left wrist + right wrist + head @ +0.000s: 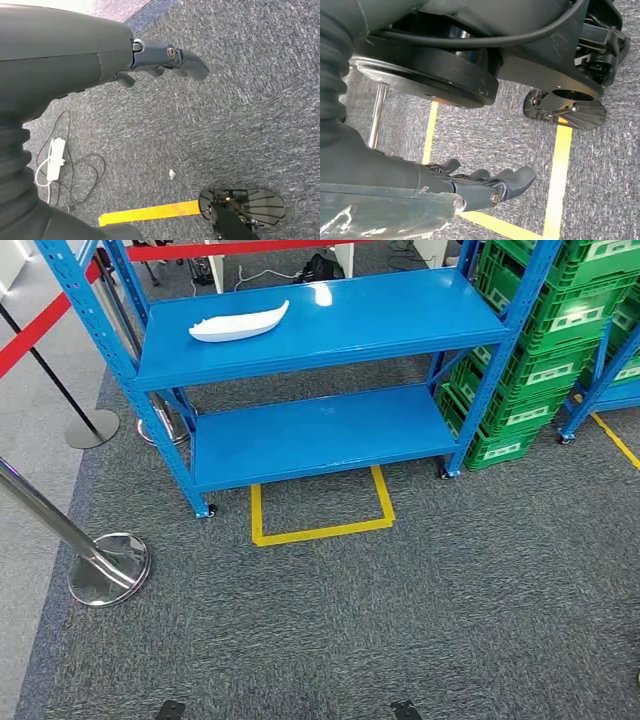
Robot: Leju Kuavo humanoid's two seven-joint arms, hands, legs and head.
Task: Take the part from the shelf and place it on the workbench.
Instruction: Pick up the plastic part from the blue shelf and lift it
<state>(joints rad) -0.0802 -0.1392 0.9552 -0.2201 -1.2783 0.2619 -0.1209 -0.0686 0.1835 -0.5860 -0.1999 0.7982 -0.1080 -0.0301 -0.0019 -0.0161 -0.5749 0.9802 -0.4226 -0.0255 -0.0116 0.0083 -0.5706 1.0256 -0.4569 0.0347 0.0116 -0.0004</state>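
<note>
Where blue steel shelf (317,330) bears smooth white curved part (238,324), both robot hands seemingly slack, empty.

Head view: high, facing forward and down at the blue shelf (317,350) across grey carpet (377,620).
Left wrist view: close behind the left hand (166,60), facing carpet.
Right wrist view: close behind the right hand (490,187), facing carpet.
Shared: carpet, yellow tape (321,532).
</note>
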